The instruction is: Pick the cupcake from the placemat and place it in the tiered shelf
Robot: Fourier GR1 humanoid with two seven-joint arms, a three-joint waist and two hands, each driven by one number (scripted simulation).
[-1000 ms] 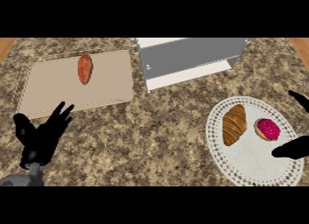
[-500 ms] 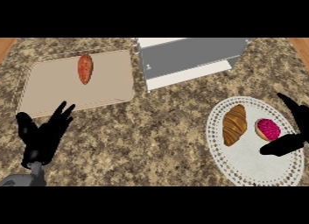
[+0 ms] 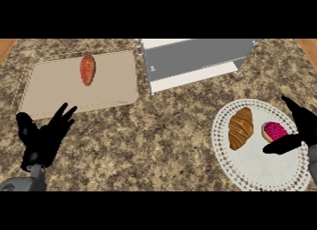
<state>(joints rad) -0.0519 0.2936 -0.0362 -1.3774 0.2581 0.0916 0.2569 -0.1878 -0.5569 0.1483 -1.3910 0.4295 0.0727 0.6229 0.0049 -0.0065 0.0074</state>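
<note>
A cupcake [image 3: 275, 130] with pink frosting sits on the white lacy placemat [image 3: 253, 164] at the right, beside a brown croissant [image 3: 241, 128]. My right hand [image 3: 305, 130] is open just right of the cupcake, fingers stretched above it and thumb below it; I cannot tell whether it touches. The grey and white tiered shelf [image 3: 194, 62] stands at the back centre. My left hand [image 3: 43, 137] rests open near the lower left, fingers up.
A tan cutting board [image 3: 114, 85] lies at the back left with an orange sweet potato [image 3: 87, 69] on it. Speckled granite counter [image 3: 167, 134] spreads between the board, the shelf and the placemat.
My right hand has moved left over the placemat, closing in on the cupcake's right side. The left hand has stayed still.
</note>
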